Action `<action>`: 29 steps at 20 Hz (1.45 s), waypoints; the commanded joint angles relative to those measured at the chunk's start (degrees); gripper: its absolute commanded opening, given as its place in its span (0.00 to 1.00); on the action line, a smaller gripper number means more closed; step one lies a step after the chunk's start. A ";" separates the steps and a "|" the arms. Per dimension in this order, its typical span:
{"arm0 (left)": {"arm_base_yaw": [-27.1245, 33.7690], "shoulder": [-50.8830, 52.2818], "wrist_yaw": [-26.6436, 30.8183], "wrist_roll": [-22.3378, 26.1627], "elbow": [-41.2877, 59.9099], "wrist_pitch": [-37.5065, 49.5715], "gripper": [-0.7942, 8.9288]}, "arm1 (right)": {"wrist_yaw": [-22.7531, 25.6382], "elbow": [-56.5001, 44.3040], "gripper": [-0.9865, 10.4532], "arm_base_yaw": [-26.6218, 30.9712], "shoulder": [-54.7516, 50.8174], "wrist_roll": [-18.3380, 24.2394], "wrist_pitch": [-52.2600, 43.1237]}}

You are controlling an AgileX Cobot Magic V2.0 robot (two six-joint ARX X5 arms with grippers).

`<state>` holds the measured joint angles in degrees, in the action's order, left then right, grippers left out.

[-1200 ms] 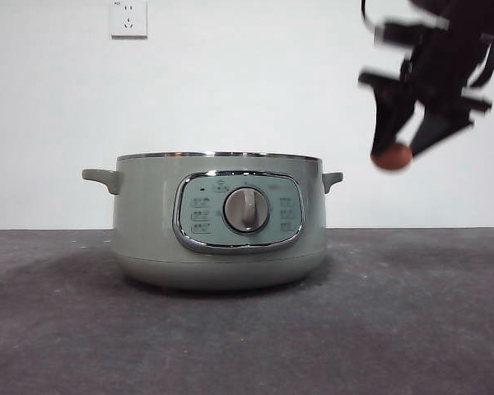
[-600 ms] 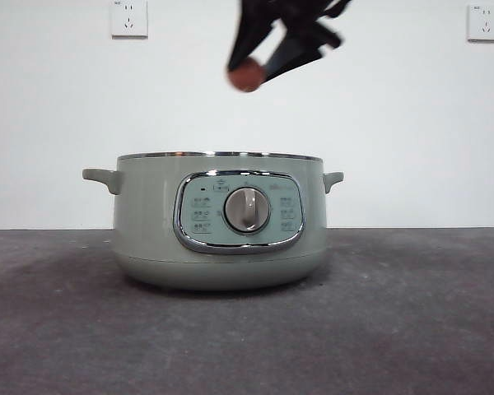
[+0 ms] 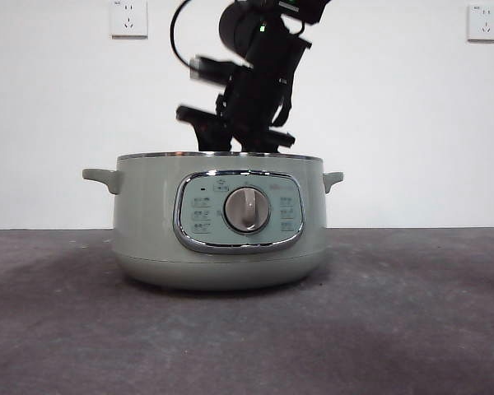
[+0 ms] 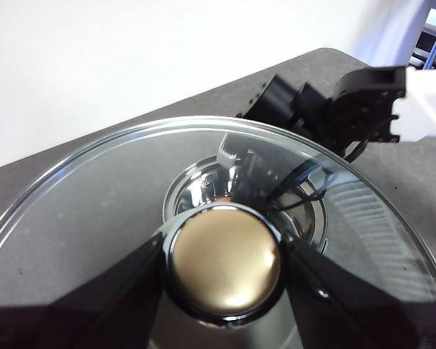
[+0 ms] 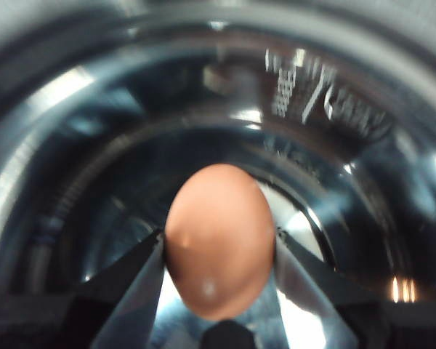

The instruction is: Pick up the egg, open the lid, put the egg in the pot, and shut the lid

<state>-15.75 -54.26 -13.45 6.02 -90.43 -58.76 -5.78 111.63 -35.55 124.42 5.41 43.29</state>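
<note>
Right tool [image 5: 218,251] clenches the small brown-orange egg [image 5: 219,240] inside the sage-green pot [image 3: 148,222] for release, while left tool [image 4: 221,258] grips the clear glass lid [image 4: 87,211] by its knob, keeping it clear.

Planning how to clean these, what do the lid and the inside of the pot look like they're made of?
The lid: seemingly clear glass, since the table shows through, with a shiny metal rim. The pot interior: probably polished bare metal, judging by its mirror-like reflections.

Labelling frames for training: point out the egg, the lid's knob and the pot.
egg [image 5: 219,240]: right wrist view, shell's middle.
lid's knob [image 4: 224,259]: left wrist view, knob's top face.
pot [image 3: 148,222]: front view, green side wall.
</note>
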 commanded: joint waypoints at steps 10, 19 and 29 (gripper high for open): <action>0.17 0.63 -0.44 0.24 -0.52 1.14 0.07 | 1.20 0.24 0.10 -0.11 3.30 2.29 4.74; 0.17 0.61 -0.44 0.22 -0.52 1.01 0.07 | -0.07 0.31 0.48 -0.11 -7.96 -1.09 4.76; -3.89 -6.75 -0.66 1.07 -0.39 6.69 0.07 | 8.37 0.28 0.48 1.79 -39.21 -0.20 18.91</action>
<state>-19.57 -61.63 -13.61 6.66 -90.41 -54.63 2.55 111.98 -33.74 84.73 4.73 62.52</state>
